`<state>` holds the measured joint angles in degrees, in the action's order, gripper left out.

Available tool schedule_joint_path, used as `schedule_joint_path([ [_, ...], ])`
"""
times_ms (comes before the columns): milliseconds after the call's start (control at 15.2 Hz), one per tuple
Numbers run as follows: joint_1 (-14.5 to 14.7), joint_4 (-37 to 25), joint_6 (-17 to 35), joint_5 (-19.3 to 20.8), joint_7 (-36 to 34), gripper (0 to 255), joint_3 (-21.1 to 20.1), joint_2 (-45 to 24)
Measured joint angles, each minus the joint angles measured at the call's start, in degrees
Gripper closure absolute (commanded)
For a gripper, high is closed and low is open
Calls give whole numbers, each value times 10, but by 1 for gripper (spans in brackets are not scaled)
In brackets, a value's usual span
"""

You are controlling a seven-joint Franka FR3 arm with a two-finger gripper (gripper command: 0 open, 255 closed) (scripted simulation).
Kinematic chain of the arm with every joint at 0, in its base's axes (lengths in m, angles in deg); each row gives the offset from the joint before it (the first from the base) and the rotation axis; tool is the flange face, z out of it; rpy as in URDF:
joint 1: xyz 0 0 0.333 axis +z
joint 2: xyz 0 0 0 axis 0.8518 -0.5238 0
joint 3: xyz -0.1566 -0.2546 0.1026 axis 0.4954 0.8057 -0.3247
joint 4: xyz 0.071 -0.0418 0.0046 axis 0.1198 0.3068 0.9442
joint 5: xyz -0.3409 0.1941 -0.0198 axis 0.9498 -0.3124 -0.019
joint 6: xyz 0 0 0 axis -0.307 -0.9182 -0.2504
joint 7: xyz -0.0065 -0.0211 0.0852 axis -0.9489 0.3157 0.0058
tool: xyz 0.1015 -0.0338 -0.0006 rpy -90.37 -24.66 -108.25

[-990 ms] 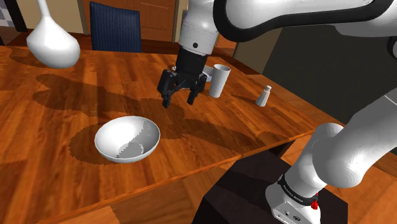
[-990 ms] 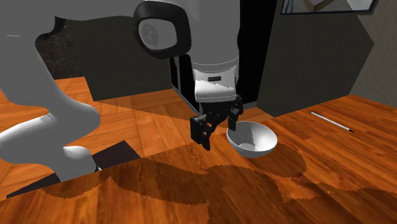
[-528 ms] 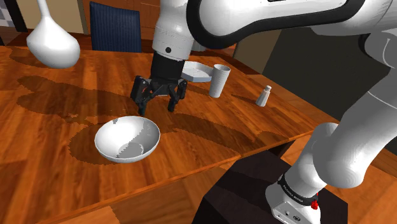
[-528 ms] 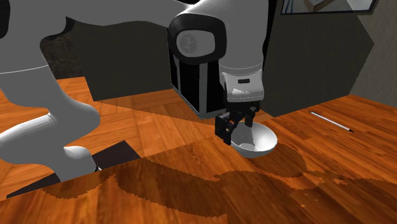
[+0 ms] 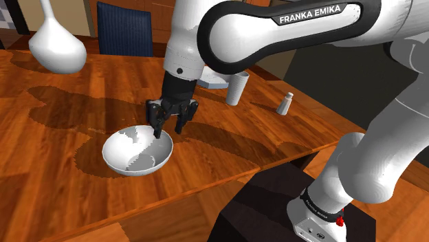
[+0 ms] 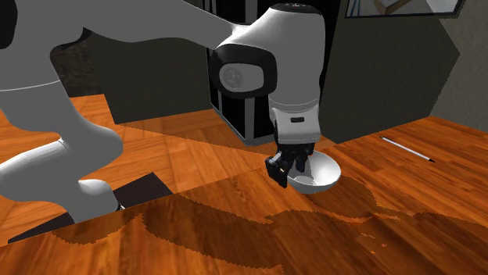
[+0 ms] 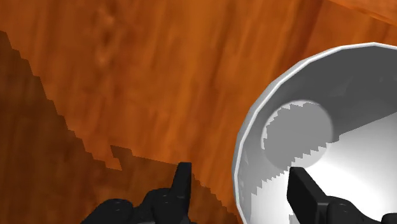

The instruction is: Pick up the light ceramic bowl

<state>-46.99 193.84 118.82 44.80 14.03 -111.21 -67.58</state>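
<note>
A white bowl (image 5: 134, 152) rests upright on the wooden table (image 5: 62, 124), toward its front edge. The black gripper (image 5: 167, 129) points down at the rim on the bowl's side toward the shoulder view's right. In the wrist view the gripper (image 7: 242, 188) is open: one finger (image 7: 182, 181) stands outside over the wood, the other finger (image 7: 306, 194) inside the bowl (image 7: 343, 140), and the rim runs between them untouched. The second exterior view has the gripper (image 6: 283, 168) low at the left edge of the bowl (image 6: 319, 173).
A big white vase (image 5: 58, 41) stands at the back left, with a blue chair (image 5: 124, 29) behind the table. A white cup (image 5: 238, 86), a plate (image 5: 214, 79) and a small shaker (image 5: 285, 103) sit to the right. A pen (image 6: 407, 148) lies beyond the bowl. The dark stand (image 5: 275, 206) is at lower right.
The gripper has travelled toward the shoulder view's left and come down, from above the bare table to the bowl's rim, staying open. The bowl has not moved.
</note>
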Motion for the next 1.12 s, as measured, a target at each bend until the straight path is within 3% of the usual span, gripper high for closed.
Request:
schedule_joint_path([
  [594, 0, 1, 1, 0, 0, 255, 0, 0],
  [1122, -2, -41, -51, 0, -4, 255, 3, 10],
])
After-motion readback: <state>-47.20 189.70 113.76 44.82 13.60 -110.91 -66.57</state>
